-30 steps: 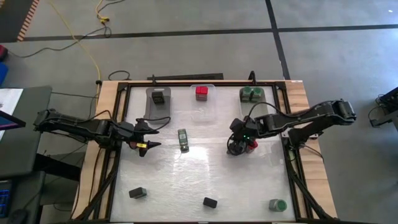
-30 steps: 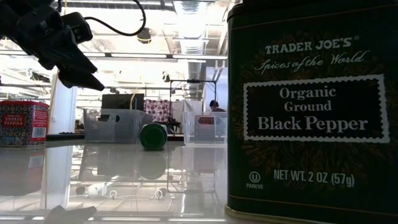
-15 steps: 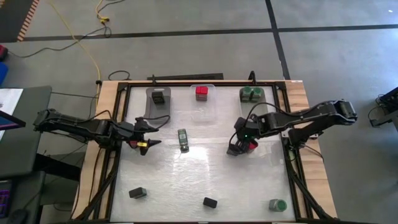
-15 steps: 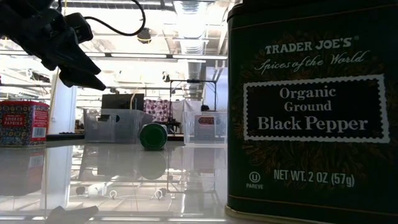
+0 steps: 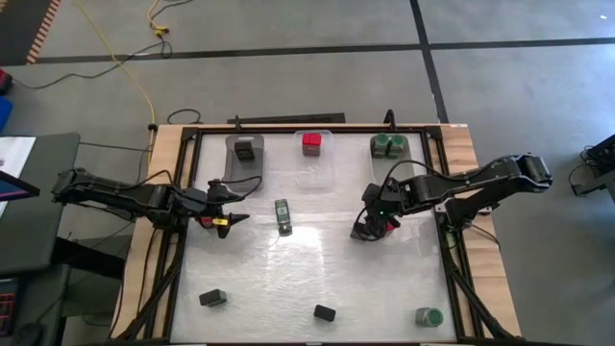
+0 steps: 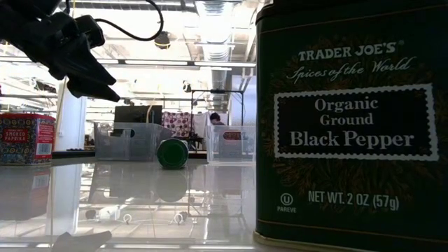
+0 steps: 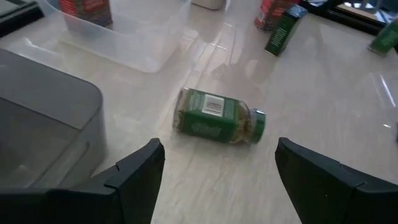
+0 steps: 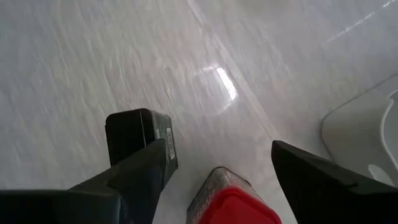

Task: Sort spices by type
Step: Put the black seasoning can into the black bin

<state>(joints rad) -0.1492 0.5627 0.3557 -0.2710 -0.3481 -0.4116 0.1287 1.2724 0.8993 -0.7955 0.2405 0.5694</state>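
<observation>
My right gripper [image 5: 370, 231] [image 8: 217, 144] hangs open at the table's right middle, pointing steeply down. A red spice box [image 8: 233, 202] [image 5: 389, 226] stands between its fingers, and I see no touch. A black spice box [image 8: 140, 146] lies just outside one finger. My left gripper [image 5: 245, 204] [image 7: 219, 152] waits open at the left middle, above the table, aimed at a green-lidded jar [image 7: 217, 118] [image 5: 282, 215] lying on its side. More spices sit in three translucent bins along the far edge.
The far bins hold a black box [image 5: 246, 149], a red box [image 5: 311, 143] and green jars [image 5: 388, 145]. Near the front edge are two black boxes [image 5: 212, 299] [image 5: 325, 312] and a green jar [image 5: 429, 315]. A black pepper tin [image 6: 350, 119] fills the low view's right.
My right gripper has opened around the red box and tipped a little at the wrist. The red box has stayed where it was on the table.
</observation>
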